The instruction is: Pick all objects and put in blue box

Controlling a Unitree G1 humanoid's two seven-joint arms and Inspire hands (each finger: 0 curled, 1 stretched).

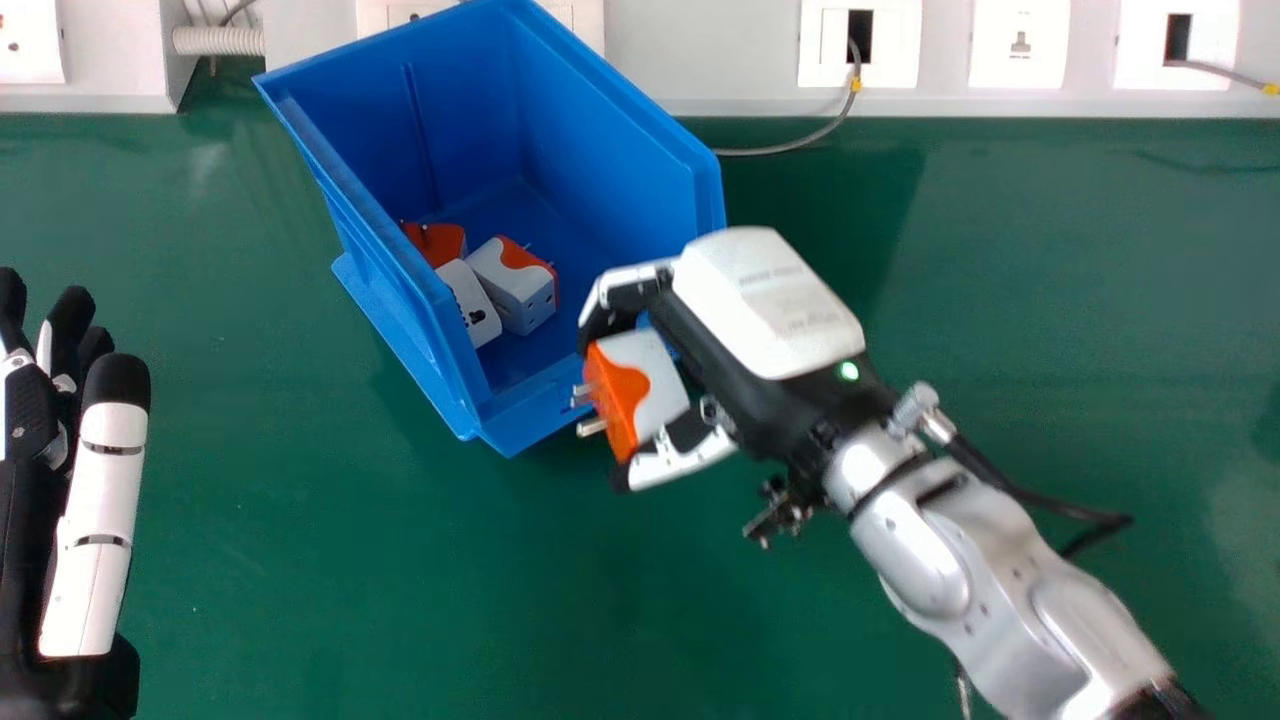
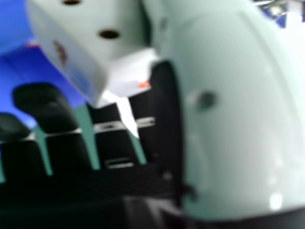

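- Left hand [image 1: 100,500], fingers straight, at the head view's left edge; we leave it idle;
- Right hand [image 1: 770,310], clamped on one orange-and-white adapter [image 1: 648,380], at the near end of the blue box [image 1: 610,160]; we should carry it fully inward before letting go;
- Other adapters [image 1: 515,285], inside; we lower ours gently beside them.

On the table [image 1: 300,560], the box [image 1: 620,140] stands left of my right hand [image 1: 770,300]; in it, probably three adapters [image 1: 515,290] lie together near its left wall.
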